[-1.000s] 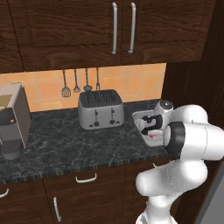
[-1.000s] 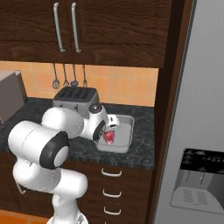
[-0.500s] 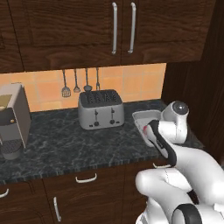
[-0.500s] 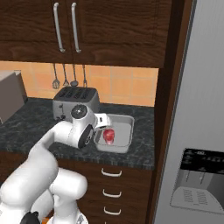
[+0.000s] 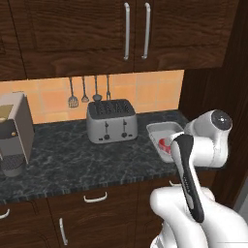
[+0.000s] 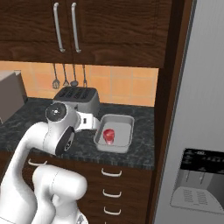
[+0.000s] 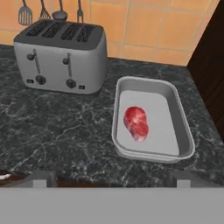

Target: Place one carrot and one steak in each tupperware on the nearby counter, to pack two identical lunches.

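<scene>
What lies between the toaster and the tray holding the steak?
Nothing: in the hand view, only a bare strip of black counter separates the toaster from the tray, where the steak lies.

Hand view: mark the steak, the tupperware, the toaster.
steak (image 7: pixel 136 123), hand view, middle of the red chunk lying in the tray.
tupperware (image 7: pixel 183 127), hand view, its right sloped wall.
toaster (image 7: pixel 61 65), hand view, its silver front face between the knobs.
</scene>
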